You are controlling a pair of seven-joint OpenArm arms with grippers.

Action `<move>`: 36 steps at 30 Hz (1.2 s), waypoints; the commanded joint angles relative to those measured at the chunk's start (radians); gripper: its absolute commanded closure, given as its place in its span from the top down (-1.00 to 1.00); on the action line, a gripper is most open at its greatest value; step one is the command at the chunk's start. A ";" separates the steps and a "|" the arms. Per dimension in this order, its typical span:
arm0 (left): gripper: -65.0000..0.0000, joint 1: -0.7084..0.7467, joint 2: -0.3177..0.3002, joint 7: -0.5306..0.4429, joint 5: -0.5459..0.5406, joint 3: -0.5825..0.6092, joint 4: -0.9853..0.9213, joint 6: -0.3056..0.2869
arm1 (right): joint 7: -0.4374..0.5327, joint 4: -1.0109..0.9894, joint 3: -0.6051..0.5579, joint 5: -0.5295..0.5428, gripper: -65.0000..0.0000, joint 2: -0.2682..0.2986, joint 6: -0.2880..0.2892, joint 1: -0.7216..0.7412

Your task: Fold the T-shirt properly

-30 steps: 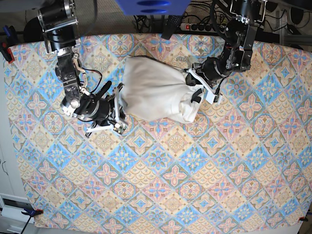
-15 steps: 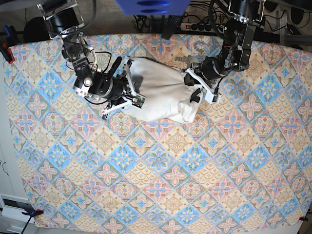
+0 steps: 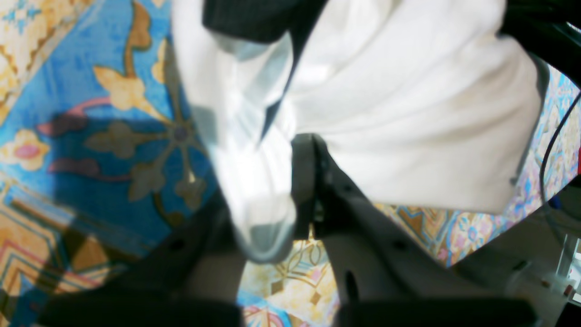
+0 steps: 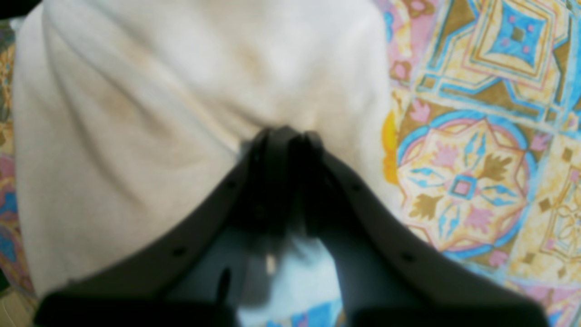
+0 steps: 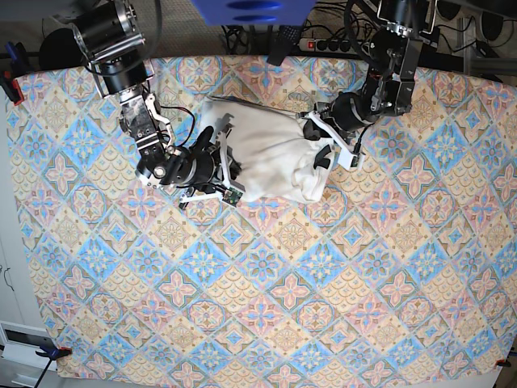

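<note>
The white T-shirt [image 5: 266, 153] lies bunched in a rough fold at the back middle of the table, with no print showing. My right gripper [image 5: 224, 174] is at its lower-left edge, and in the right wrist view the gripper [image 4: 286, 136] is shut on the T-shirt [image 4: 181, 68], its dark fingers pressed together over the cloth. At the shirt's right end, where the cloth gathers into a bundle, is my left gripper [image 5: 319, 145]. The left wrist view shows this gripper [image 3: 288, 159] shut on a fold of the T-shirt [image 3: 408, 113], with cloth draped over one finger.
A patterned tablecloth [image 5: 266, 291] covers the whole table. A power strip and cables [image 5: 335, 44] lie beyond the back edge, beside a blue object [image 5: 250, 10]. Clamps hold the cloth at the left edge [image 5: 10, 81] and front-left corner [image 5: 50, 352].
My right arm has swung down from the shirt's lower-left corner and in over its left edge, carrying that edge to the right. My left gripper has hardly moved.
</note>
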 commanded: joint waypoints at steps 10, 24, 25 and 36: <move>-0.83 0.142 -0.063 0.037 -0.002 -0.086 0.234 -0.004 | 0.019 -0.033 0.060 -0.010 -0.82 0.007 0.002 0.015; -0.83 0.251 -0.060 0.029 -0.003 -0.216 0.314 -0.005 | 0.019 -0.004 0.060 -0.012 -0.82 0.010 0.002 0.009; -0.84 0.280 -0.055 0.029 -0.003 -0.261 0.352 -0.007 | 0.017 0.024 0.062 -0.012 -0.82 0.012 0.002 0.009; -0.84 0.291 0.041 0.037 0.002 -0.370 0.426 -0.007 | -0.060 0.248 0.056 -0.012 -0.82 0.041 0.002 -0.034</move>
